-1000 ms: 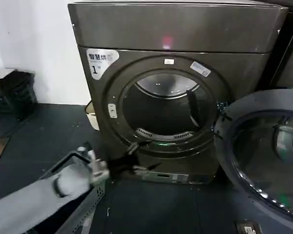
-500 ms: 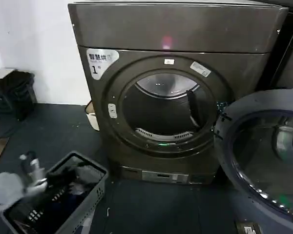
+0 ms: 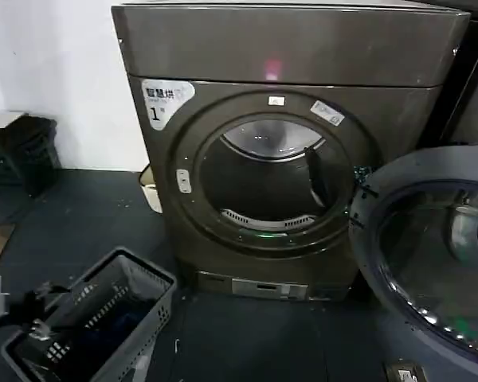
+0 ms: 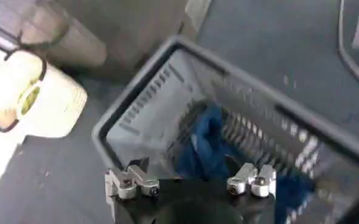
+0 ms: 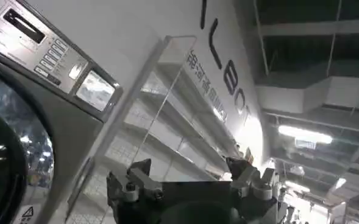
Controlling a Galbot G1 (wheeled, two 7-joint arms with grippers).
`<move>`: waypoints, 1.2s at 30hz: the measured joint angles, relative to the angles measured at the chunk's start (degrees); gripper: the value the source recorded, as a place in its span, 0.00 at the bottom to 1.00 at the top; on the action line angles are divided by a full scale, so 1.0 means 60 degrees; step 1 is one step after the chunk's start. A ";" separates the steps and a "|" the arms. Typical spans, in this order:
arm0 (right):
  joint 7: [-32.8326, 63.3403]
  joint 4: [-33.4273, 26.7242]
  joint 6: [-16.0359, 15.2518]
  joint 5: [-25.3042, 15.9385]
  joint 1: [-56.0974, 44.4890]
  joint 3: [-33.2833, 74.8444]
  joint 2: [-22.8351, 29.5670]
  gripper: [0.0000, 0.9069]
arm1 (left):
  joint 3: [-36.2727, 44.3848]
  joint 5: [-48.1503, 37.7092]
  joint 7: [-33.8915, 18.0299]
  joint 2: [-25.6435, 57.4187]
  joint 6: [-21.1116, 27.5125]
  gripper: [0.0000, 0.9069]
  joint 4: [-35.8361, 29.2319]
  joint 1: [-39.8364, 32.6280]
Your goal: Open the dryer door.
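Note:
The bronze-grey dryer (image 3: 287, 48) with its "1" sticker (image 3: 163, 97) stands ahead, its drum opening (image 3: 267, 187) uncovered. The dryer door (image 3: 430, 255) hangs swung wide to the right, its dark grey inner face and tinted glass towards me. My left gripper (image 3: 38, 306) hovers low at the left, over the near corner of a laundry basket (image 3: 155, 286), far from the door. In the left wrist view the left gripper (image 4: 191, 176) is open and empty above the basket. My right gripper (image 5: 191, 173) is open, holds nothing, and points up towards white shelves.
The grey slatted basket (image 4: 136, 97) on the dark floor holds blue cloth (image 4: 206, 143). A white container (image 3: 149, 189) sits at the dryer's left foot. Dark bags (image 3: 20, 151) lie by the left wall. A blacker machine (image 3: 474, 95) stands to the right.
My left arm has drawn back from the dryer's lower front to the lower left, ending over the basket's near corner. The door stays open and still.

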 joint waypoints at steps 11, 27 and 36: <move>0.0020 -0.0057 0.0131 -0.0202 -0.0020 -0.0039 0.0088 1.00 | -0.0295 0.1225 0.0264 0.0107 0.0188 1.00 0.0446 0.0137; -0.0067 -0.0024 0.0146 -0.0230 -0.0120 0.0102 0.0137 1.00 | -0.0333 0.1394 0.0410 -0.0105 0.0154 1.00 0.0496 0.0105; -0.0103 -0.0039 0.0144 -0.0228 -0.0232 0.0232 0.0140 1.00 | -0.0294 0.1889 0.0632 -0.0173 0.0094 1.00 0.0604 0.0133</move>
